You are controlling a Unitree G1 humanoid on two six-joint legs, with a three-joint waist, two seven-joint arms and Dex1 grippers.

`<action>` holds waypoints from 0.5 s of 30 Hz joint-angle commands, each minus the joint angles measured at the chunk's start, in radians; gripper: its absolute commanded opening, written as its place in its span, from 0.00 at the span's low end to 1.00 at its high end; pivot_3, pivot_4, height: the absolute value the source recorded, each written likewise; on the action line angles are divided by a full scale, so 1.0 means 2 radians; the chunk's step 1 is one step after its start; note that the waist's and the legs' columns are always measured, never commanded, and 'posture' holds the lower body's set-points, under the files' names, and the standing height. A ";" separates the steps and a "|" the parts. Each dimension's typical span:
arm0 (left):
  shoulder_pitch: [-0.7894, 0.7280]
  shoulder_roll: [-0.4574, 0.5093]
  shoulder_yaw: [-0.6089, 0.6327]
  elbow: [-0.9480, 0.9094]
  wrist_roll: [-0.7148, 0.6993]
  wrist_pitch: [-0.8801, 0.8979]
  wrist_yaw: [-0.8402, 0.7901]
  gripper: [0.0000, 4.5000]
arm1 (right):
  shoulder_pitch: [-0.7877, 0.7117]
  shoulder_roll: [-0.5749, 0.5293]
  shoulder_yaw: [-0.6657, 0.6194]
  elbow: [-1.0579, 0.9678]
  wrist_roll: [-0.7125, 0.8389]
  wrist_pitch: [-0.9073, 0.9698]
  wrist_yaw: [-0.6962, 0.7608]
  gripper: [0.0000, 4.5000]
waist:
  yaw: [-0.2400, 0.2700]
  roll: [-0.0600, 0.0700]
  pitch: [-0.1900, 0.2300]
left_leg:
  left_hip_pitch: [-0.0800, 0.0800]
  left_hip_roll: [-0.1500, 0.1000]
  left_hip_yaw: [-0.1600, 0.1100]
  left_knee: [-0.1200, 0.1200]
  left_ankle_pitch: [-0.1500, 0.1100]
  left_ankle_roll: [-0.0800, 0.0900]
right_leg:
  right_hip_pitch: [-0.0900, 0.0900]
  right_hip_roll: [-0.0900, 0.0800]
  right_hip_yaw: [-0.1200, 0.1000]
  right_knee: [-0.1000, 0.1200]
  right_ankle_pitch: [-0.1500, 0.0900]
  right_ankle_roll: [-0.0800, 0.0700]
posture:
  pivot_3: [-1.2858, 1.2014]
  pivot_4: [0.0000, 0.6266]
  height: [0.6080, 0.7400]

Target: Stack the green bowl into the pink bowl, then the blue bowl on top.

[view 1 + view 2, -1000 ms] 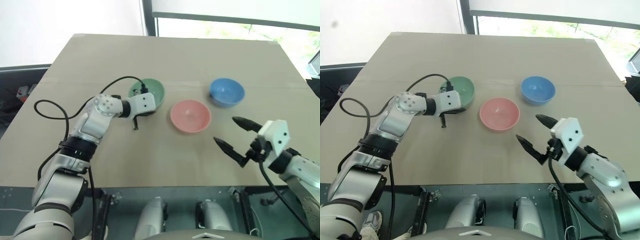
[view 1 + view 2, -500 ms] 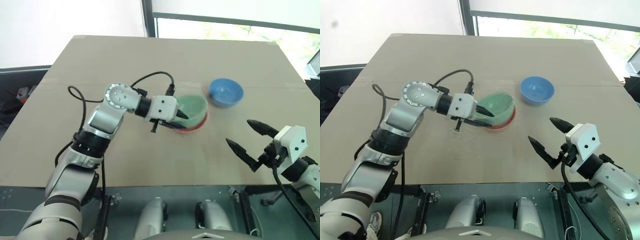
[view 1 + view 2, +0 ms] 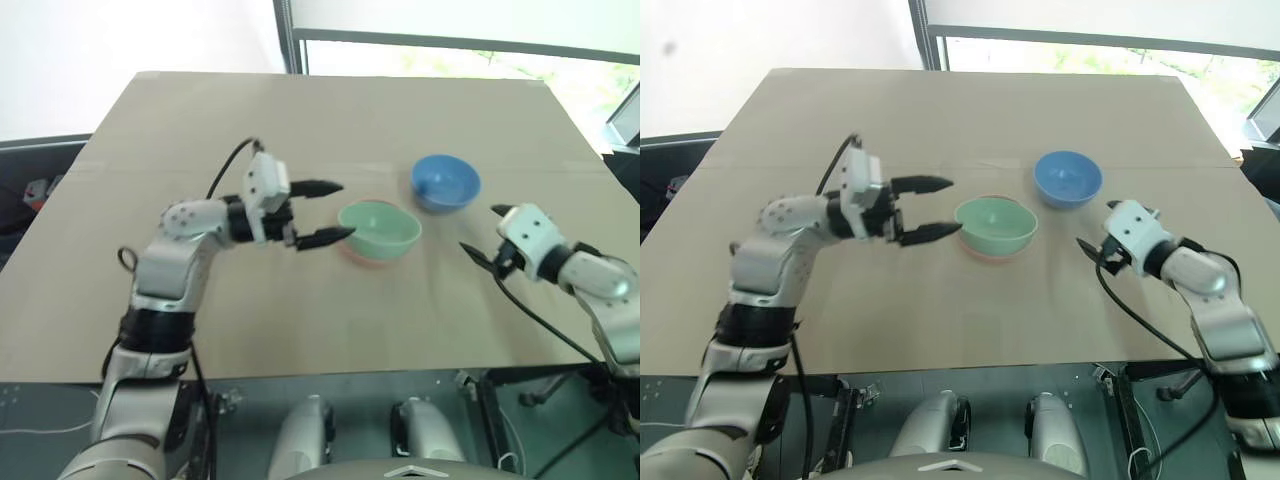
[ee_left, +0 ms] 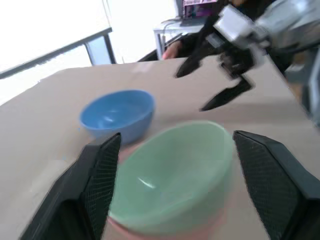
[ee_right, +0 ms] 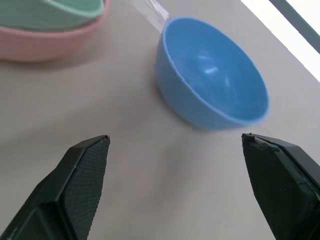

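The green bowl [image 3: 380,226] sits nested inside the pink bowl [image 3: 368,259], whose rim shows just beneath it at mid-table. My left gripper [image 3: 335,212] is open just to the left of the pair, pointing at the green bowl with its fingers apart from it. In the left wrist view the green bowl [image 4: 172,175] lies between the spread fingers [image 4: 100,180]. The blue bowl [image 3: 446,183] stands alone behind and right of the stack. My right gripper [image 3: 482,232] is open and empty, in front and to the right of the blue bowl [image 5: 212,95].
The bowls rest on a tan tabletop [image 3: 300,320] with a taped seam [image 3: 120,165] running across it. Its near edge [image 3: 300,376] runs beneath both arms, and a window frame [image 3: 290,35] rises beyond the far edge.
The left gripper carried the green bowl rightward into the pink bowl, let go, opened and drew back to the left. The right gripper moved forward toward the blue bowl.
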 commanded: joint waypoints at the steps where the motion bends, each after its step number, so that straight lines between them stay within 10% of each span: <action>1: 0.046 0.016 0.051 -0.074 -0.024 0.019 0.042 0.99 | -0.075 0.008 0.039 0.113 -0.040 -0.086 0.031 0.99 | 0.000 0.000 0.000 | 0.000 0.000 0.000 0.000 0.000 0.000 | 0.000 0.000 0.000 0.000 0.000 0.000 | 0.52 0.24 1.00; 7: 0.129 0.028 0.087 -0.165 -0.072 0.074 0.088 0.99 | -0.173 0.037 0.085 0.283 -0.090 -0.173 0.041 0.99 | 0.005 0.000 0.001 | 0.000 -0.001 -0.001 0.000 0.000 0.000 | 0.001 -0.001 0.000 -0.001 0.000 0.000 | 0.52 0.24 1.00; 15: 0.164 0.023 0.087 -0.203 -0.072 0.059 0.129 1.00 | -0.215 0.051 0.097 0.371 -0.116 -0.238 0.051 0.28 | 0.001 0.001 0.001 | 0.001 0.000 -0.001 0.000 0.001 -0.001 | 0.001 -0.001 0.000 0.000 0.000 0.000 | 0.52 0.24 1.00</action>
